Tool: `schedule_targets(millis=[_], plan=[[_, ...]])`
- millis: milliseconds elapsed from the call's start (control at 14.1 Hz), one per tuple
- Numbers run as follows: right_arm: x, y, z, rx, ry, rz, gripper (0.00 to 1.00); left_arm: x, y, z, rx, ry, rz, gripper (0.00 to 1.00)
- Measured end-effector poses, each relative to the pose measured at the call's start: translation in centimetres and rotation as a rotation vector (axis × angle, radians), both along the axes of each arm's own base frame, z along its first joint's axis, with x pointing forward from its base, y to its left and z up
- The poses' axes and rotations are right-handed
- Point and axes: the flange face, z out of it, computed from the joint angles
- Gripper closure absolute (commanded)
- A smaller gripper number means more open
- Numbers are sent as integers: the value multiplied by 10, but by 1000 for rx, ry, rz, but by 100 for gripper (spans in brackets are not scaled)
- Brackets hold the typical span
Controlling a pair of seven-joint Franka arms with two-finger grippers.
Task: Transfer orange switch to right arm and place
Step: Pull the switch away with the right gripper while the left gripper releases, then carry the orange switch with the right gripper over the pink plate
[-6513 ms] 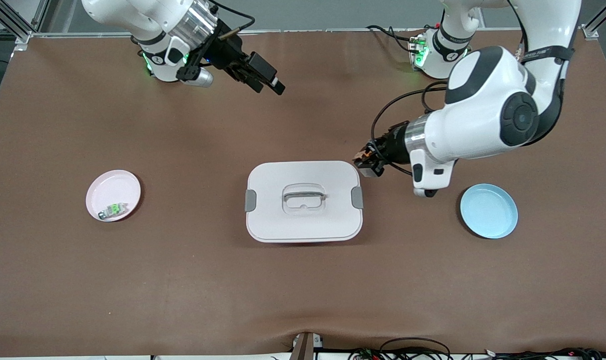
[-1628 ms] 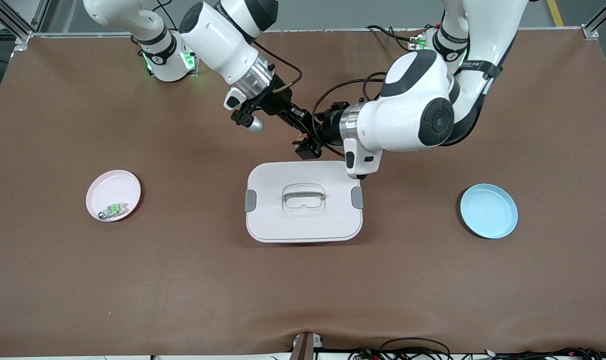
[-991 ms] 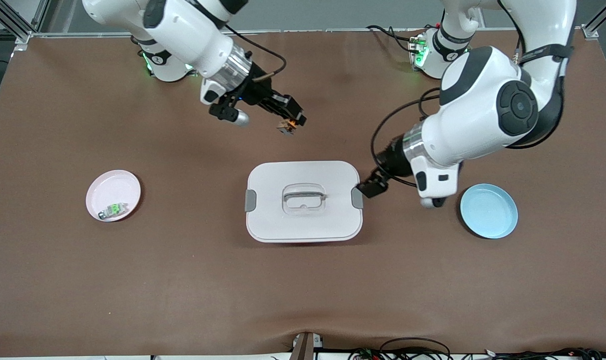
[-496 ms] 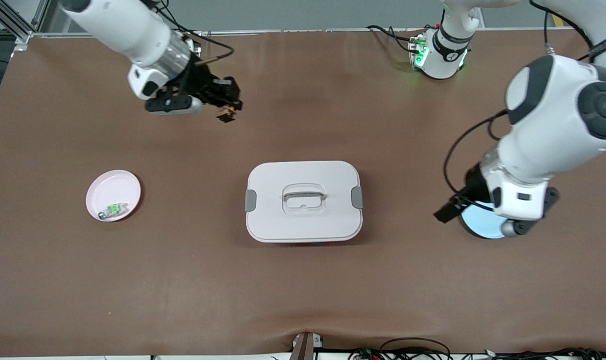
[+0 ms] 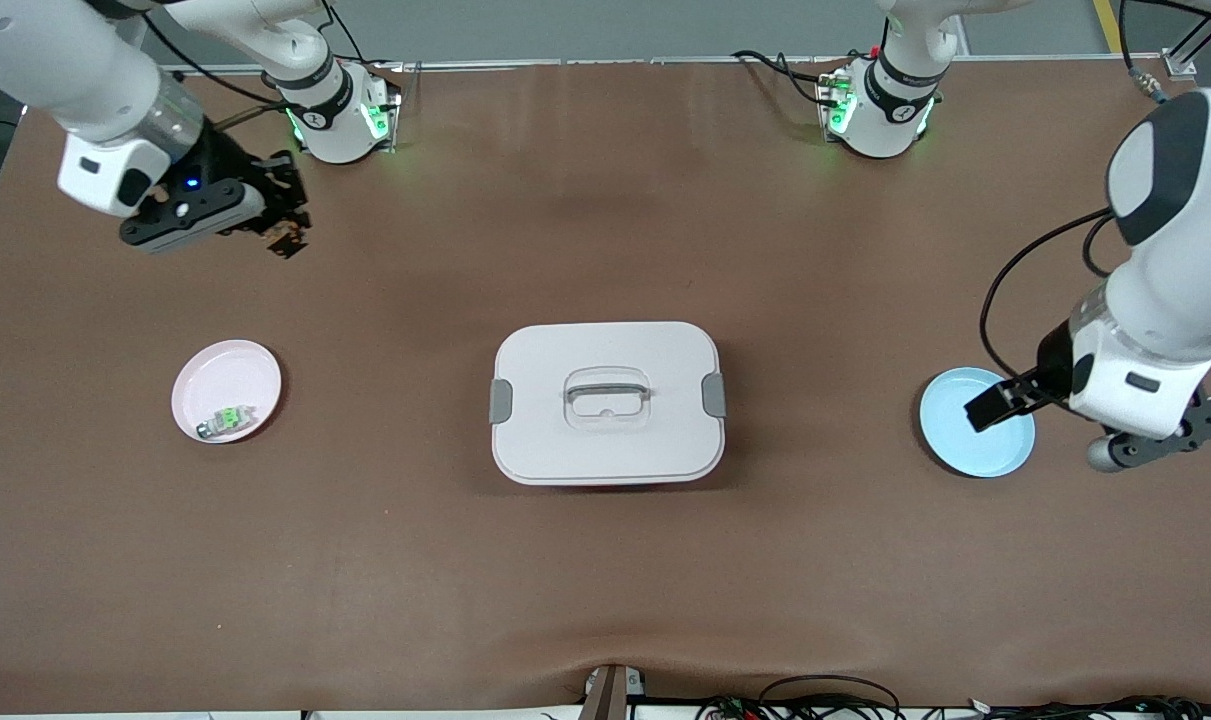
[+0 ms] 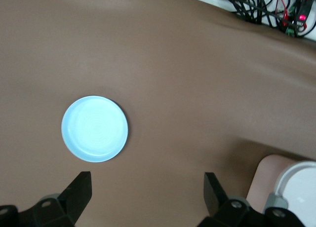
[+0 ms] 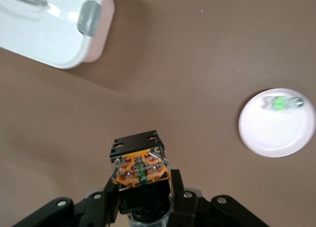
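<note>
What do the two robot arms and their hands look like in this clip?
Both arms are glossy white with black joint bands and loose black cables. Green lights glow on the bases. The right hand and left hand are black, each with two fingers below a silver wrist ring.

a robotics lab bench, not a home or kitchen. two white robot arms (image 5: 1165, 260) are bolted at bases (image 5: 880, 105) with green status lights along one edge of a table (image 5: 605, 580) covered in plain brown matting. aluminium frame rails (image 5: 25, 45) stand at its corners, and loose cables (image 5: 825, 700) bunch at the edge nearest the front camera.
</note>
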Motion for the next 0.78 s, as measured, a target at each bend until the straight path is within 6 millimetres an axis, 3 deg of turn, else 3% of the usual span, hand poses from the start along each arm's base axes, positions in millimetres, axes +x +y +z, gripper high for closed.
schedule_targets(millis=[283, 566, 779], plan=[[11, -62, -4, -70, -29, 188, 97, -28, 17, 38, 36, 42, -91, 0], [22, -98, -17, -135, -25, 362, 97, -55, 41, 69, 55, 62, -249, 0], [33, -132, -38, -133, -19, 522, 97, -83, 62, 77, 31, 74, -267, 0]])
